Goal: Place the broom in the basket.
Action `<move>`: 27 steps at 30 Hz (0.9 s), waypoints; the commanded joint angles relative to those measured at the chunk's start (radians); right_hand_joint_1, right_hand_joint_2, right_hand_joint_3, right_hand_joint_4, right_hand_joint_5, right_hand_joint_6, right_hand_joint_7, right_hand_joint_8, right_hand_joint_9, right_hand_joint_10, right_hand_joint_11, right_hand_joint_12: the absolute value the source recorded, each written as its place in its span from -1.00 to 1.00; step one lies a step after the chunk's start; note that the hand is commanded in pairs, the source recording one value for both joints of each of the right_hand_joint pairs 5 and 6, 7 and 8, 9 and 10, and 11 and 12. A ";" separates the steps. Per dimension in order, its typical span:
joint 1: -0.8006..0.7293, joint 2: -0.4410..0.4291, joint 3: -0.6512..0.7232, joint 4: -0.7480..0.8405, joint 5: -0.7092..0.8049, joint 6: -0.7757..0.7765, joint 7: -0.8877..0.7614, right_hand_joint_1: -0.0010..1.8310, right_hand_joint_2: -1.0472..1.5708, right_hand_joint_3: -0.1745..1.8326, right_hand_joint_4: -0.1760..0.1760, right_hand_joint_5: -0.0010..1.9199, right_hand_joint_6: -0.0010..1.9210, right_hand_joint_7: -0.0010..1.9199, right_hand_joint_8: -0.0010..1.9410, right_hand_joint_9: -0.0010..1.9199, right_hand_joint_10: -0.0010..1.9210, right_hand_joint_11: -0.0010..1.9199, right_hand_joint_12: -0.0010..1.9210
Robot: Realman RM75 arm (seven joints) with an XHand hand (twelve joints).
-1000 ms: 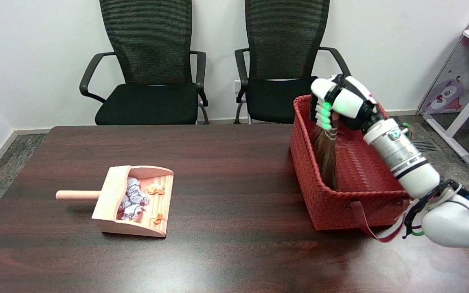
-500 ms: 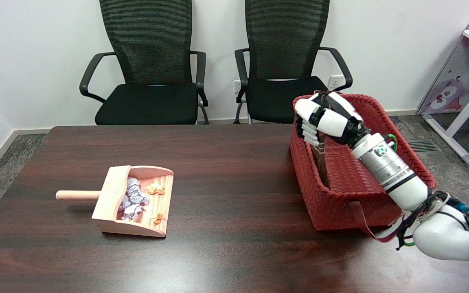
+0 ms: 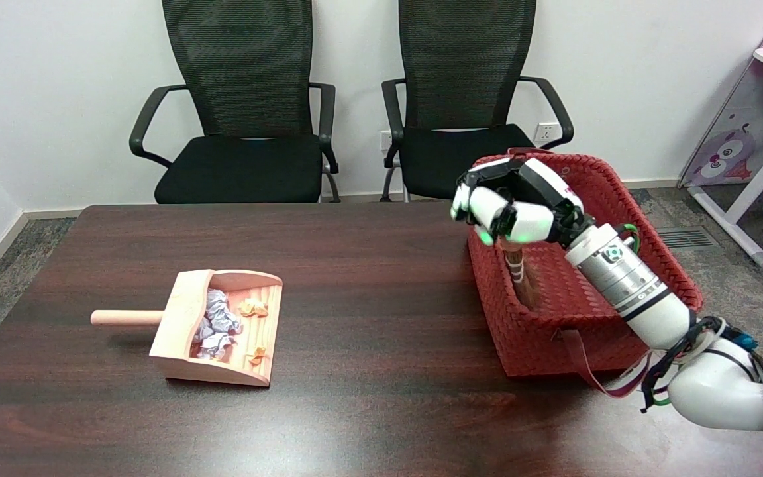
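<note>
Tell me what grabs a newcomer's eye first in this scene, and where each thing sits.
The red woven basket at the table's right edge stands out most, with the right hand over its left wall above the broom standing inside. Next comes the pale wooden dustpan on the dark table, left of centre, holding crumpled paper scraps. Two black office chairs stand behind.

wall white | 2 blk chairs | dark wood table

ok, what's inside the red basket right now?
The broom stands against the red basket's left wall, its upper end under the right hand. The arm and near wall cover much of the floor.
</note>
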 commanded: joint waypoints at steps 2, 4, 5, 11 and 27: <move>0.000 -0.009 0.014 0.026 -0.021 0.087 0.003 0.03 0.24 0.51 -1.00 0.03 0.03 0.03 0.02 -0.20 -0.21 0.33 0.33; -0.002 -0.009 0.025 0.026 -0.020 0.105 0.003 0.02 0.23 0.52 -1.00 -0.01 -0.02 -0.01 -0.03 -0.24 -0.24 0.28 0.28; -0.002 -0.009 0.028 0.026 -0.019 0.114 0.003 0.02 0.23 0.52 -1.00 -0.03 -0.03 -0.03 -0.04 -0.25 -0.25 0.27 0.27; -0.005 0.009 0.062 0.016 0.033 0.183 0.003 0.01 0.21 0.54 -1.00 -0.13 -0.13 -0.13 -0.14 -0.36 -0.36 0.06 0.06; -0.025 0.149 0.158 -0.056 0.228 0.312 -0.116 0.00 0.34 0.41 -1.00 -0.16 -0.16 -0.16 -0.17 -0.39 -0.39 -0.06 -0.06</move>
